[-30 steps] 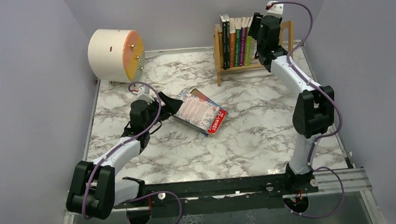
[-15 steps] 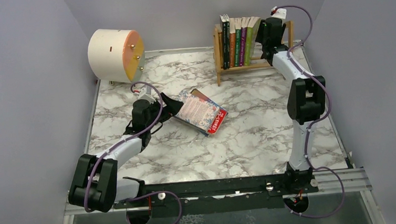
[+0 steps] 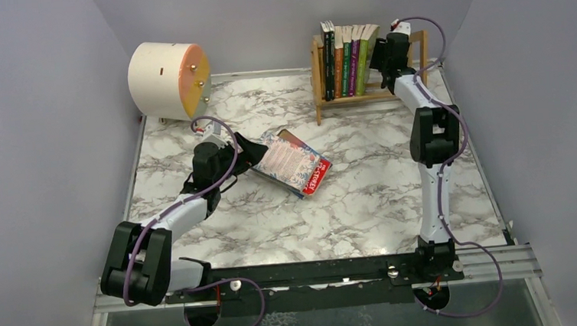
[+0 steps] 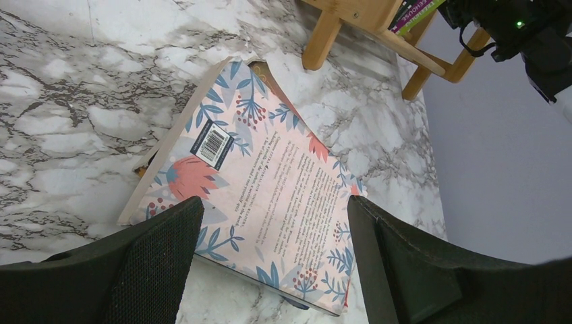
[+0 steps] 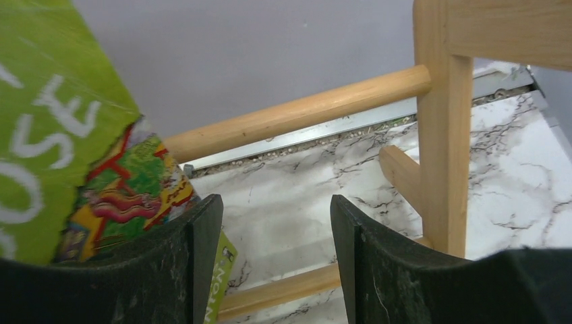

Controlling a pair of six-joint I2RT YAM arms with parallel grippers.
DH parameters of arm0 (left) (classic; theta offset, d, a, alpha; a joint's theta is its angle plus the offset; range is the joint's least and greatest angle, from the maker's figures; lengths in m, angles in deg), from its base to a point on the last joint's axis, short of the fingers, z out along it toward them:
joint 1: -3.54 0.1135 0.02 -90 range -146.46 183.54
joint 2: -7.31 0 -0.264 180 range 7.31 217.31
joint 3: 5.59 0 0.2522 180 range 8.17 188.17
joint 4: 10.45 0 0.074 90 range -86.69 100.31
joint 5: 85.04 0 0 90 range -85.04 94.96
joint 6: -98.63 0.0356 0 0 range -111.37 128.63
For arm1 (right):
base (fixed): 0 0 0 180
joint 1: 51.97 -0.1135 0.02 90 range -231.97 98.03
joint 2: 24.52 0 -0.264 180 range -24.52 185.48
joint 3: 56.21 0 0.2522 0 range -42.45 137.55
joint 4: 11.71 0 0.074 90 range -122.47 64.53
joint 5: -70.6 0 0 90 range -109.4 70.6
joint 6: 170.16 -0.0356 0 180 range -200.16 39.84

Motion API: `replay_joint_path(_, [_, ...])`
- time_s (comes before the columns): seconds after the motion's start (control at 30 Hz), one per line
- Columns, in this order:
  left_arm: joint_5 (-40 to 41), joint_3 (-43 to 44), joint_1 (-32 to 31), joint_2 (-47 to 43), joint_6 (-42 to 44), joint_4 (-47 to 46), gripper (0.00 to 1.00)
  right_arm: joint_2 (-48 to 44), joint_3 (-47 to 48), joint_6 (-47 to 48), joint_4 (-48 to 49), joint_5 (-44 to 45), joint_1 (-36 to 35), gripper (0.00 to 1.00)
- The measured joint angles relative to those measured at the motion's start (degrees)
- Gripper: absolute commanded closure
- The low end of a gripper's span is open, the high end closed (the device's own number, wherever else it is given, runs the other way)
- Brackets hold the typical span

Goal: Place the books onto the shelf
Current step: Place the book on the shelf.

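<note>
Mid-table, centre frame: floral book [image 3: 291, 163] lay flat, set diagonally | just right of left gripper [image 3: 256, 154], jaws spread wide astride its near corner, nothing clamped | right gripper [image 5: 276, 223] up at shelf [image 3: 316, 77], upper right, jaws parted, empty | left gripper clearly nearer

Low left arm [image 3: 174, 214], left tool [image 4: 273, 210] gaping; outstretched right arm [image 3: 431, 134], right tool [image 5: 276, 210] gaping.

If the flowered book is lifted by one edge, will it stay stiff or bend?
Probably it bends: the flowered book looks like a thin paperback, its cover corner lifting. Pushed, it may slide on the smooth marble table.
</note>
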State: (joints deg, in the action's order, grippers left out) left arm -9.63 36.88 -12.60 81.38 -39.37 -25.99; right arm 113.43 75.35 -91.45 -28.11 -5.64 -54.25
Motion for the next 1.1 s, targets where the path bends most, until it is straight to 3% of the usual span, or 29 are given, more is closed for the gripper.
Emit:
replay_joint_path(0.2, [0.0, 0.0, 0.0, 0.0, 0.2, 0.0, 0.28, 2.3, 0.6, 1.2, 0.7, -4.9, 1.1, 0.41])
replay_joint_path(0.77, [0.0, 0.0, 0.0, 0.3, 0.2, -0.2, 0.28, 3.7, 1.0, 8.8, 5.5, -31.4, 3.4, 0.41])
replay_joint_path(0.93, [0.0, 0.0, 0.0, 0.3, 0.2, -0.2, 0.28, 3.7, 0.6, 8.8, 5.8, -31.9, 3.5, 0.41])
replay_joint_path(1.1, [0.0, 0.0, 0.0, 0.3, 0.2, -0.2, 0.28, 2.5, -4.0, 7.0, 7.0, -27.0, 3.0, 0.41])
